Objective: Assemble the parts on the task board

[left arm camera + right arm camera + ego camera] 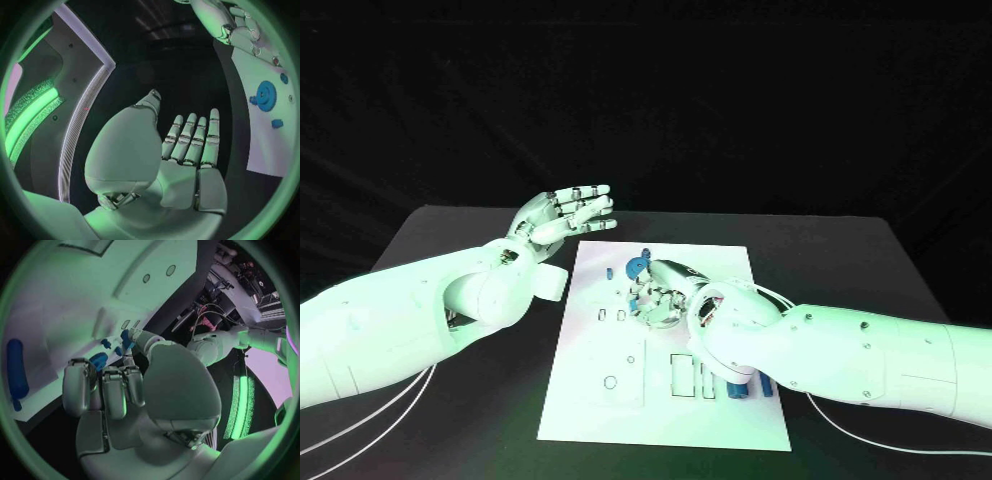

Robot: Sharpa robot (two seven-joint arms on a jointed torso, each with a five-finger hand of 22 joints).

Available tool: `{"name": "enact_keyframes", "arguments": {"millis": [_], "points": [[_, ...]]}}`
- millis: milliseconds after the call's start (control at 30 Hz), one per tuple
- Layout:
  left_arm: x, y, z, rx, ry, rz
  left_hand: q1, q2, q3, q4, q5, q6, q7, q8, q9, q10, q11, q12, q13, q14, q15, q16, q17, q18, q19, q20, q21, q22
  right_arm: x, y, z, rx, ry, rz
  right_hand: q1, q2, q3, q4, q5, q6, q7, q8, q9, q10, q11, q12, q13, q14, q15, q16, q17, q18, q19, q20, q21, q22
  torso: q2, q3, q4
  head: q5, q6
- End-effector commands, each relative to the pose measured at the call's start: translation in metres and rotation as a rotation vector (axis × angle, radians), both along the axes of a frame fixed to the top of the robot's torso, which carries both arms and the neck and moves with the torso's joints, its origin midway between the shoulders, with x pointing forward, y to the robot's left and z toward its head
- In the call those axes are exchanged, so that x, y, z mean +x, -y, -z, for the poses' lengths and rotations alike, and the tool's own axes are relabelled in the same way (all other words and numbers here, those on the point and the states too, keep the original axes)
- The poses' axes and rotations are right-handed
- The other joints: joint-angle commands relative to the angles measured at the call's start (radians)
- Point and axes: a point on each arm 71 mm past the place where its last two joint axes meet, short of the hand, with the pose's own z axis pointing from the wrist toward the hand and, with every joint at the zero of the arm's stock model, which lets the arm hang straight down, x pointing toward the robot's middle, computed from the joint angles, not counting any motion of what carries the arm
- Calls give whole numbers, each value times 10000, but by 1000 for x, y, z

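left wrist view shows a blue gear point(267, 95) on the task board point(262, 145).

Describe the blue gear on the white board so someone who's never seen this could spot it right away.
Start at the white task board in the middle of the black table and look to its far end. The blue gear lies there, just beyond the right robot hand. It is the only round, toothed disc; the blue parts beside it are much smaller.

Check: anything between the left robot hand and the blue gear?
Head view: nothing between left robot hand and blue gear except bare black table and white task board.
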Motion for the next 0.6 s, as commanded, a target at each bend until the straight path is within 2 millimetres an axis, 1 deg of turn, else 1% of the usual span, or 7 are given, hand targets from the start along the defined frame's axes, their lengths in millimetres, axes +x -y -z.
{"name": "enact_keyframes", "arguments": {"millis": [33, 233, 400, 600], "points": [[-1, 3, -1, -122, 32, 205, 62, 65, -25, -13, -29, 10, 910, -27, 3, 74, 0, -10, 4, 49, 9, -14, 10, 41, -51, 29, -30, -10, 0, -2, 2, -469, 253, 67, -123, -6, 52, -1, -51, 76, -55, 115, 98, 129, -90, 3, 1319, 938, -96, 33, 2149, -8, 32, -39, -31, 634, 6, 4, 13, 9, -23], [-1, 4, -1, -125, 24, 221, 69, 80, -12, -15, -30, 22, 913, -24, 6, 80, -3, -7, 4, 44, 6, -18, 8, 43, -46, 29, -32, -9, -2, -8, 5, -588, 351, 35, -182, -37, 46, -1, -54, 81, -61, 129, 107, 136, -96, 5, 1324, 942, -101, 37, 2167, -12, 44, -44, -21, 647, 1, 5, 8, 37, -63], [-1, 4, -1, -125, 17, 230, 69, 80, -12, -15, -30, 22, 913, -24, 6, 80, -3, -7, 4, 44, 6, -18, 8, 43, -46, 29, -32, -9, -2, -10, 7, -688, 399, 10, -265, -78, 37, 2, -69, 82, -70, 145, 116, 151, -103, 16, 1340, 943, -108, 38, 2173, -15, 55, -51, -15, 657, 3, 4, -9, 70, -92], [-1, 4, -1, -124, 6, 240, 69, 80, -12, -15, -30, 22, 913, -24, 6, 80, -3, -7, 4, 44, 6, -18, 8, 43, -46, 29, -32, -9, -4, -11, 9, -778, 360, -39, -330, -116, 26, 3, -96, 78, -75, 155, 122, 157, -108, 18, 1344, 943, -113, 38, 2172, -17, 63, -56, -10, 666, -1, -2, -8, 61, -116]]}}
